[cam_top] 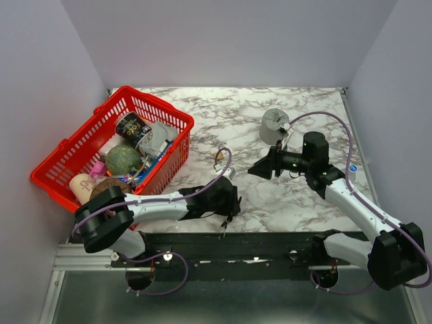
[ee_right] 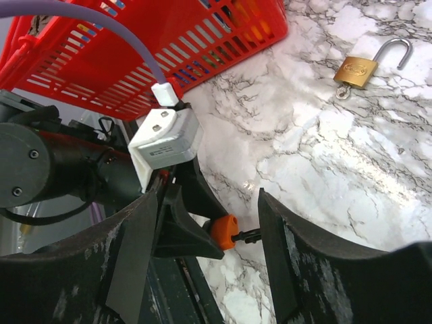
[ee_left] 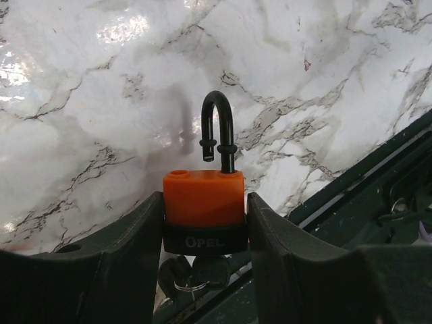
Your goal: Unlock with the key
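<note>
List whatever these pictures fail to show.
key: left wrist view, only dark heads show beneath the orange padlock; its body hides the blade.
orange padlock, top view: hidden under the left arm.
brass padlock: a speck in the top view; keyhole unseen in the right wrist view.

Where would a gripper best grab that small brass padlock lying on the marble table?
The small brass padlock lies flat on the marble table, so I'd come straight down from above and pinch the two side edges of its blocky body. Its thin silver shackle is swung open and curved, likely a slippery, poorer hold.
</note>
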